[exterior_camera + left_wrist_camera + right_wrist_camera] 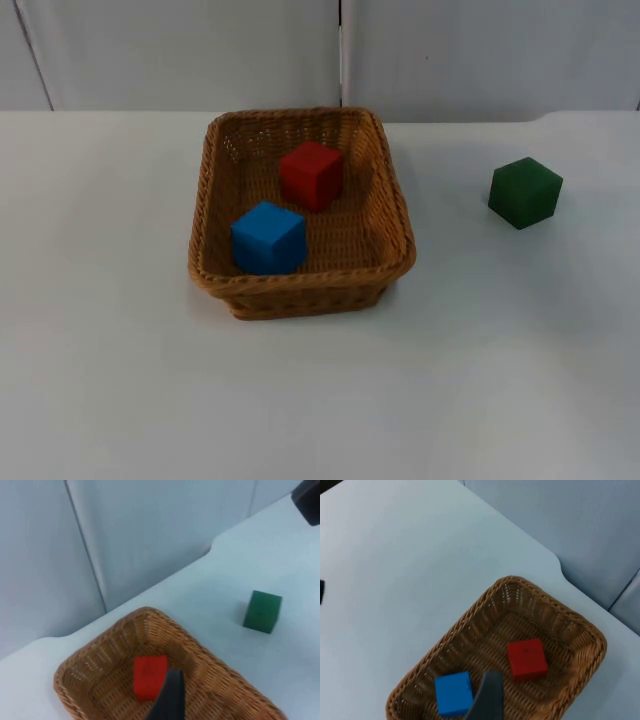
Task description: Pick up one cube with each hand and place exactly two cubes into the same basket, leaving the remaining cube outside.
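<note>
Where each wrist view looks down along its arm, 1 black fingertip stands up: the left gripper's fingers [169, 700] over the wicker basket [100, 660], and the right gripper's fingers [487, 697] over the same basket [470, 625]. With just 1 tapered fingertip visible on each arm, I cannot tell whether either pair of fingers is spread or pressed together; neither fingertip touches a cube.

The left fingertip covers the lower corner of the red cube [148, 672], which lies on the basket floor. The right fingertip stands between the blue cube [453, 694] and the red cube [527, 659], both on the woven floor and apart from each other.

From the top view, the basket [205, 200] is a shallow rectangular tray of tan woven wicker with a braided rim and sloping walls. Inside it, the red cube [311, 175] sits toward the far wall and the blue cube [268, 238] sits near the front left corner, close to the near wall. Both are matte, sharp-edged blocks.

The green cube [524, 192] rests outside on the smooth white worktop [100, 350], well apart from the basket on its right side, turned so 1 edge faces the camera. It also appears in the left wrist view [262, 611]. A grey partition wall [180, 50] of flat panels closes the far edge of the worktop.
</note>
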### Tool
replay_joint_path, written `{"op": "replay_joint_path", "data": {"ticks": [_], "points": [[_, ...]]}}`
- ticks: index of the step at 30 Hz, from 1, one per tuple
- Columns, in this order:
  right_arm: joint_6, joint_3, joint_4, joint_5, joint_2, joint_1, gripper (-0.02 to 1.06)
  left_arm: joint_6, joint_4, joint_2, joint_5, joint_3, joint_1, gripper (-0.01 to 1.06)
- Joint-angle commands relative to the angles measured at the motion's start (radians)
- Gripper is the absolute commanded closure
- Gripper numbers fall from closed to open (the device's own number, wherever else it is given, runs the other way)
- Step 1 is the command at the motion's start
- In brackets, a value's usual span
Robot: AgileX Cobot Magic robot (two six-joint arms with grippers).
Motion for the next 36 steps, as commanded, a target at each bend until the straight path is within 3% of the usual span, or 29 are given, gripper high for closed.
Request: {"op": "replay_joint_path", "data": {"ticks": [1,8,17,24,36], "points": [[0.002,-0.002,0.003,0.032,-0.034,0.001,0.31,-0.017,-0.005,-0.033,0.042,-0.001,0.001,0.28],[0.002,0.074,0.003,0.025,-0.106,0.001,0.31,-0.044,0.007,-0.077,0.088,0.005,0.001,0.28],[0.002,0.548,0.003,-0.258,-0.355,0.001,0.31,-0.055,0.012,-0.161,0.082,0.089,0.001,0.28],[0.002,0.855,0.003,-0.402,-0.522,0.001,0.31,-0.060,0.015,-0.209,0.058,0.162,0.001,0.28],[0.002,1.219,0.003,-0.521,-0.808,0.001,0.31,-0.060,0.015,-0.347,0.020,0.304,0.001,0.28]]}}
